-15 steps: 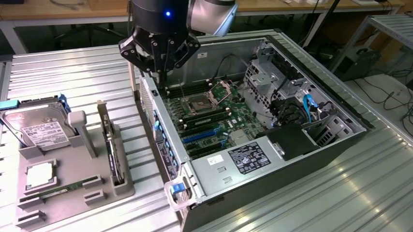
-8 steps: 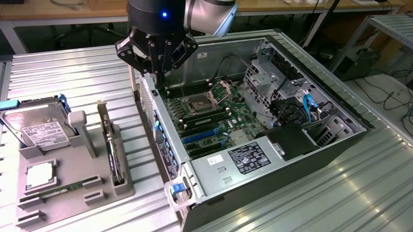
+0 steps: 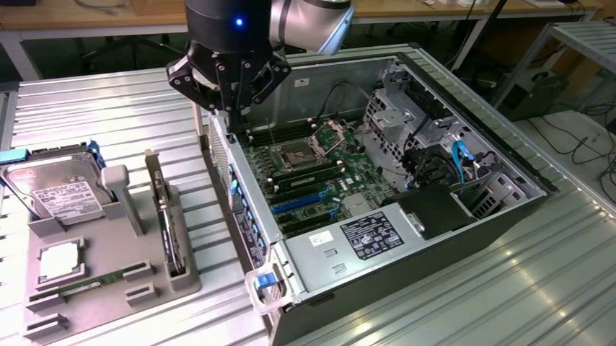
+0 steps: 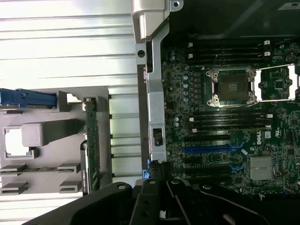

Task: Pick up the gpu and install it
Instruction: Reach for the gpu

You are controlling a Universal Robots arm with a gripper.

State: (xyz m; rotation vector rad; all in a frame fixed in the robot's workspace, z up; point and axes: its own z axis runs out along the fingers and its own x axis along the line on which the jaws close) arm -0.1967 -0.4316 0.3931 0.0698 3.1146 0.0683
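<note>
Exterior view: saw the gripper clenched on nothing over the metal case wall, the flat dark gpu on edge in a gray tray beside a shiny hard drive. Wrist view: saw the gpu apart from the green board.

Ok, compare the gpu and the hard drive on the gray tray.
The gpu is a thin dark card; the hard drive is boxy, silver and white-labelled. The gpu stands upright on its long edge; the hard drive leans back, label showing. Both sit in the gray tray.
</note>
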